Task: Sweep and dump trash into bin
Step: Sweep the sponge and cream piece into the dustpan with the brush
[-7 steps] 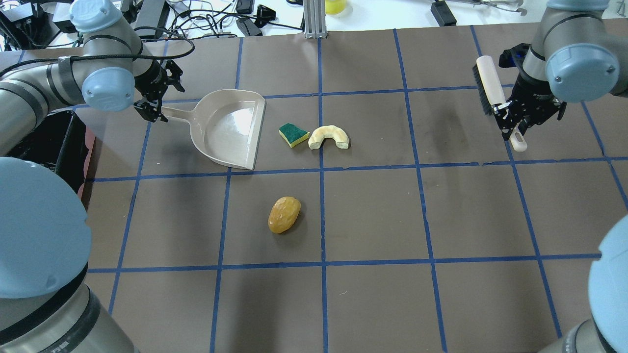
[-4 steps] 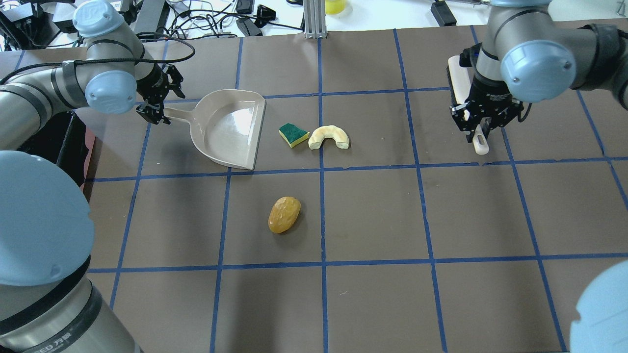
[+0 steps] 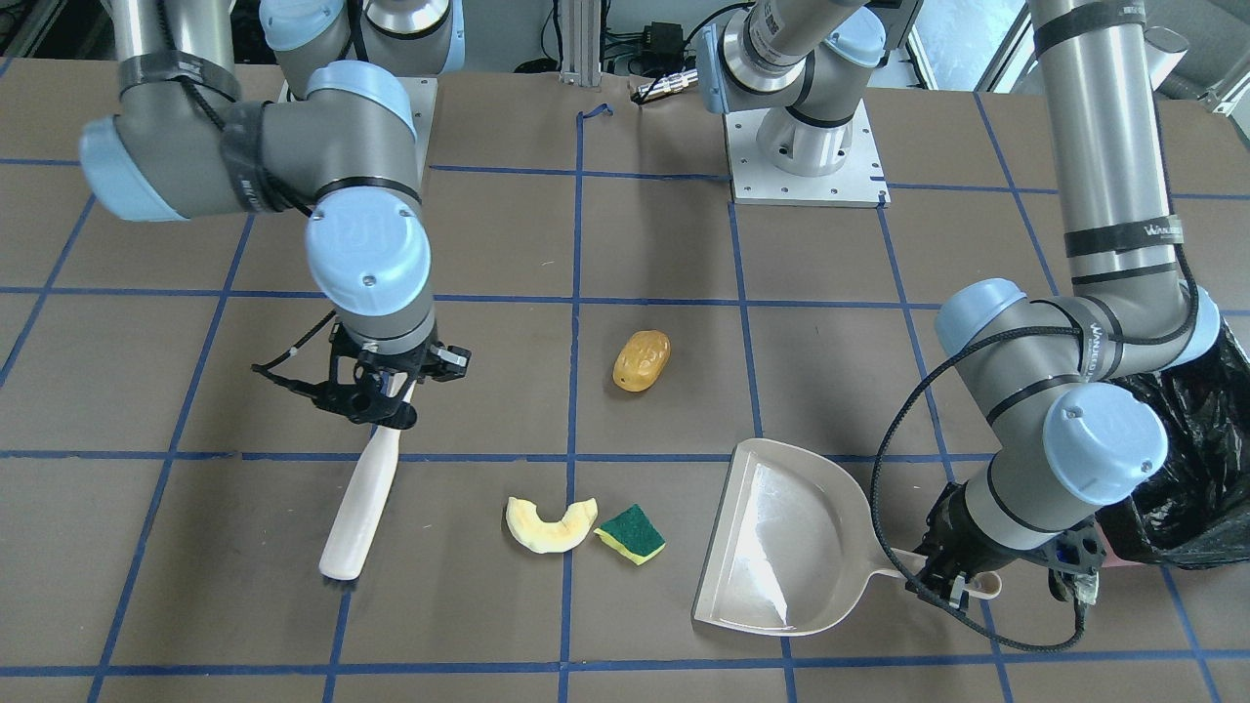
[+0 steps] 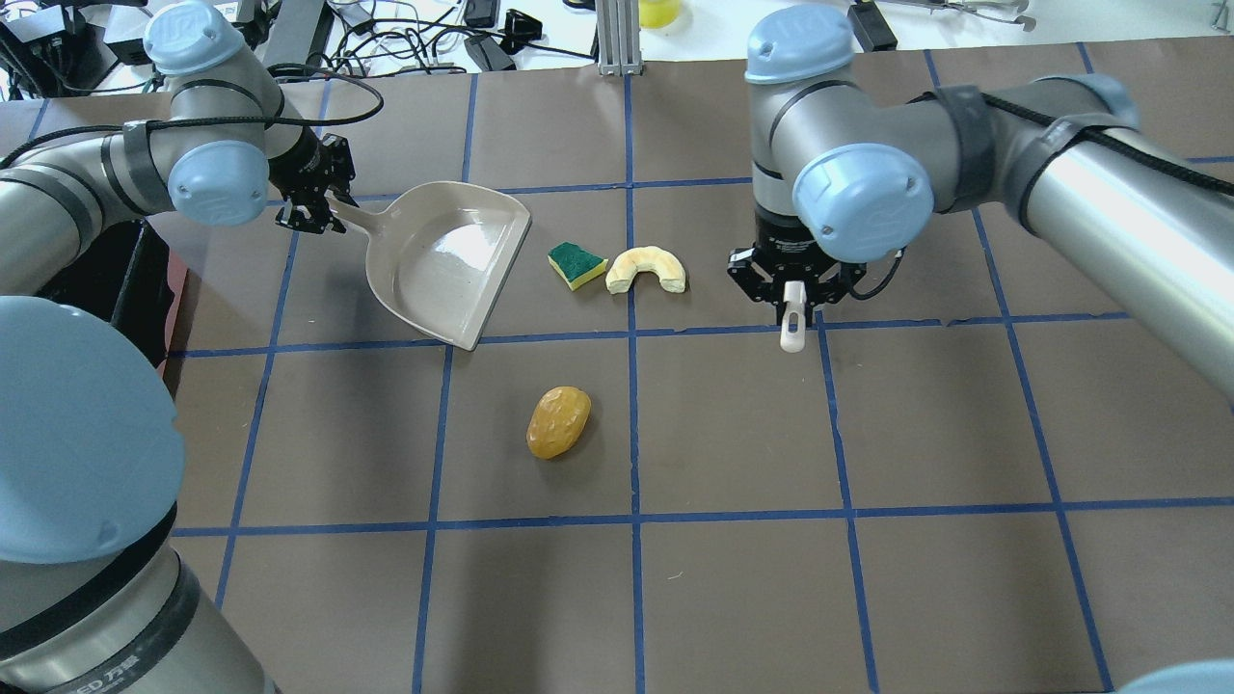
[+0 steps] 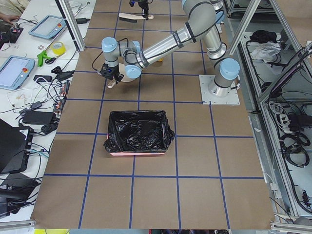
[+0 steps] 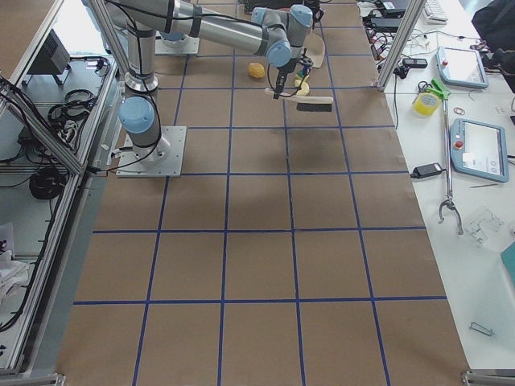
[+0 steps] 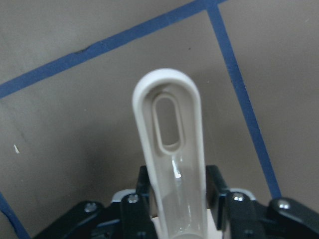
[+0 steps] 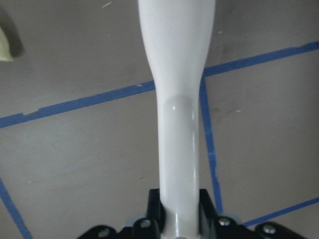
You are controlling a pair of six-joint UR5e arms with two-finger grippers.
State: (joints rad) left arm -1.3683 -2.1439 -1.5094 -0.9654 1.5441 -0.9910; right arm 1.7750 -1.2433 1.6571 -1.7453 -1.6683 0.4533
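Observation:
The trash lies on the brown mat: a potato-like lump [image 4: 558,421], a pale crescent slice [image 4: 646,268] and a green-and-yellow sponge chunk [image 4: 576,264]. The beige dustpan [image 4: 448,260] sits left of the sponge, its mouth facing it. My left gripper [image 4: 310,205] is shut on the dustpan's handle [image 7: 172,159]. My right gripper [image 4: 792,294] is shut on a white brush's handle [image 8: 178,99], just right of the crescent. The brush [image 3: 359,498] stretches away from the gripper toward the table's far side. The bin [image 5: 139,131], pink-sided with a black bag, stands at the table's left end.
The black bag's edge [image 3: 1201,469] lies close beside my left arm's elbow. Cables and devices [image 4: 463,39] and an aluminium post [image 4: 617,39] line the far table edge. The arm base plates [image 3: 806,156] sit on the robot's side.
My right arm has swung left with the brush, from the far right to just beside the crescent. My left gripper has turned the dustpan slightly, its mouth shifting toward me.

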